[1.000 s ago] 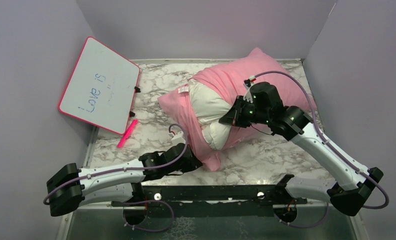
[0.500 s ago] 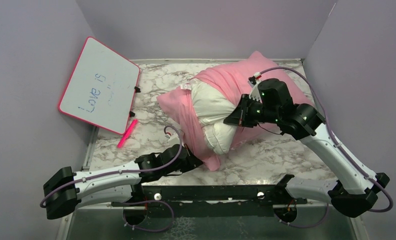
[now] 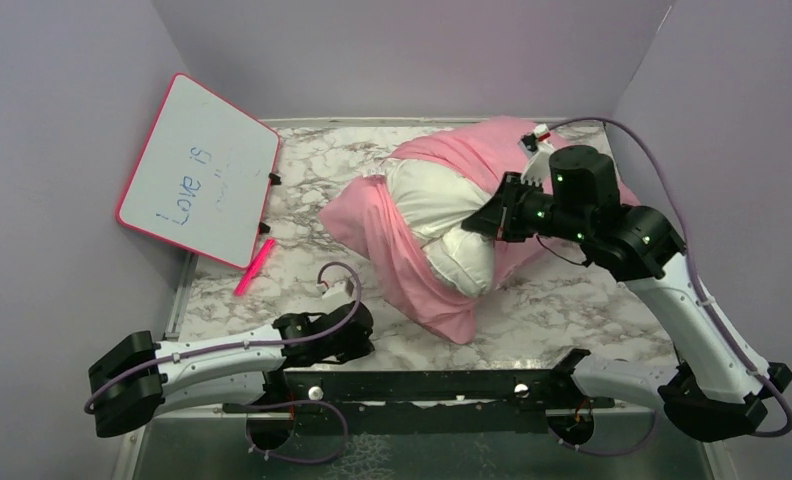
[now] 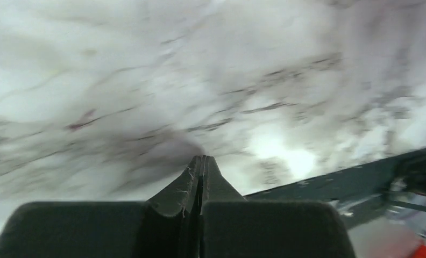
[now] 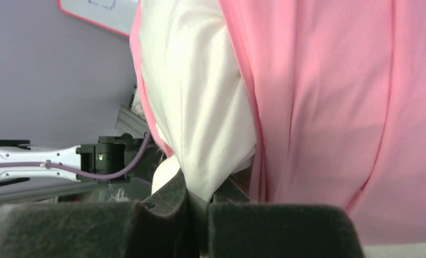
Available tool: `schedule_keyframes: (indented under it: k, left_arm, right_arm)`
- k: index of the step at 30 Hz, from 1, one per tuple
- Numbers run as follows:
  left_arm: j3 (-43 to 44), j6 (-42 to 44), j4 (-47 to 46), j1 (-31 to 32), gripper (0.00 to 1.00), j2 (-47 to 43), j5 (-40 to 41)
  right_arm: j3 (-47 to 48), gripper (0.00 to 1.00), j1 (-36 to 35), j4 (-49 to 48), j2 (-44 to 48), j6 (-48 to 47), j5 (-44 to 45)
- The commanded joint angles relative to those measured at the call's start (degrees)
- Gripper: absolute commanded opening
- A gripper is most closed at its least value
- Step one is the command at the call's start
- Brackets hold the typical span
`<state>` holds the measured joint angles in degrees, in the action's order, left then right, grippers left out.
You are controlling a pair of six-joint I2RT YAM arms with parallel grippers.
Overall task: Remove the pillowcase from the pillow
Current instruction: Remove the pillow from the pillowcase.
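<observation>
R gripper (image 5: pixel 198 194) is clenched on white pillow (image 3: pixel 440 212) fabric, mid-table, right of centre. L gripper (image 4: pixel 200 162) is pinched shut, empty, over the tabletop (image 4: pixel 146 80). The pillowcase (image 3: pixel 397 240) tail trails nearward, just right of L gripper, so L's nearer imo.

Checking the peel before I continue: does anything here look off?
Yes. The left gripper is shut on nothing over the marble table, apart from the pillowcase. Only the right gripper has a hold, its fingers pinching the white pillow.
</observation>
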<state>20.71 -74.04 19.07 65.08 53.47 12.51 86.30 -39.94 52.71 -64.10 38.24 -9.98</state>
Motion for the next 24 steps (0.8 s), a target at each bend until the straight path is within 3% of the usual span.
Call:
schedule_keyframes:
  k: [1,4,5,6,8,10,12,24]
  left_arm:
    - [3.09,4.22,10.32,-0.13,0.00,-6.19,2.34]
    - [8.68,8.24,8.13,-0.13,0.00,-11.67,2.43]
    - [10.39,9.33,8.09,-0.13,0.05,-13.29,2.38]
    - [11.96,10.24,8.09,-0.13,0.13,-14.69,2.17]
    - [14.12,11.28,7.23,-0.14,0.40,-17.02,1.32]
    - [15.01,11.94,5.99,-0.13,0.58,-18.31,0.13]
    - [14.94,11.50,5.58,-0.13,0.68,-18.55,-1.05]
    - [4.91,2.30,-6.19,-0.13,0.79,-17.48,3.63]
  right_arm:
    - [1.00,0.01,0.48,-8.39,4.65,-0.70,2.01]
    - [-9.80,0.01,0.48,-12.70,6.13,3.51,1.81]
    - [-14.77,0.01,0.48,-15.01,6.71,4.41,1.10]
    - [-16.50,0.01,0.48,-16.71,6.75,5.27,0.94]
    - [-20.68,0.01,0.46,-19.34,5.88,6.91,0.22]
    - [-22.93,0.01,0.44,-23.26,4.59,7.75,-2.64]
    - [-24.50,0.01,0.44,-26.21,3.59,8.82,-4.06]
    - [-28.14,0.00,0.48,-32.40,2.53,12.60,-9.23]
